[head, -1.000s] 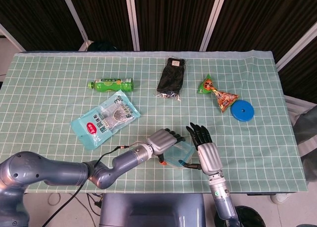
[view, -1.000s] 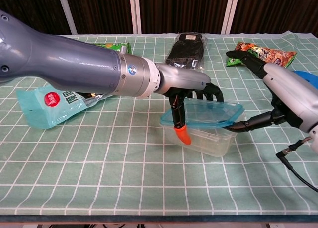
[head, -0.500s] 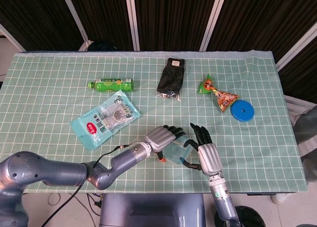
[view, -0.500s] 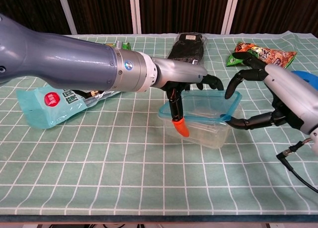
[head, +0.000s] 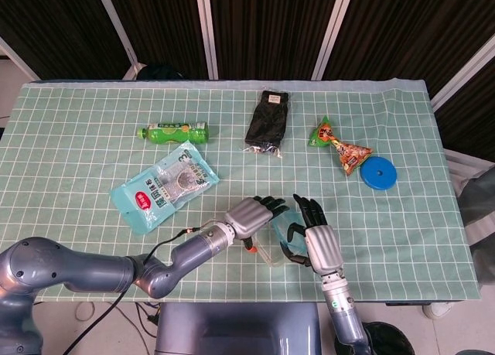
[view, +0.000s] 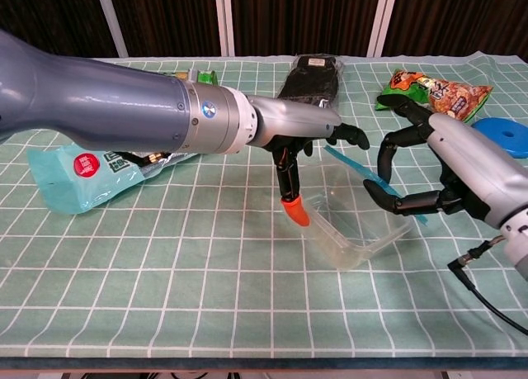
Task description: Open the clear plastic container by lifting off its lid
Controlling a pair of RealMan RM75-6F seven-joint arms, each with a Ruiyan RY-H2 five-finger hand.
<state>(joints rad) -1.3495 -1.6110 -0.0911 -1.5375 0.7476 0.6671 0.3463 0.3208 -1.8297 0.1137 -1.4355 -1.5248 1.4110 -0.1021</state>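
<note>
Spreading across most of both frames, one green checked tablecloth [head: 77, 162] carries seven loose items, with two robot hands meeting near the lower centre of the head view. The left hand [head: 251, 215] reaches in from the lower left, fingers apart and gripping nothing that can be seen; its orange-tipped digit [view: 294, 211] points down just beside the clear plastic container [view: 351, 230], and whether it touches the rim cannot be told. The right hand [view: 429, 168], entering from the lower right, is closed on the blue-edged lid [view: 363, 174], pinched between thumb below and fingers above and held tilted up off the container. The single container sits tipped on the cloth at the centre of the chest view, its mouth exposed and nothing visible inside. Elsewhere lie one pale blue snack pouch [head: 162, 187] at centre left, one black packet [head: 267, 119] at upper centre, one green bottle [head: 173, 131] on its side at upper left, one orange-and-green snack bag [head: 340, 145] at upper right, and one blue disc [head: 379, 172] just beside it.
</note>
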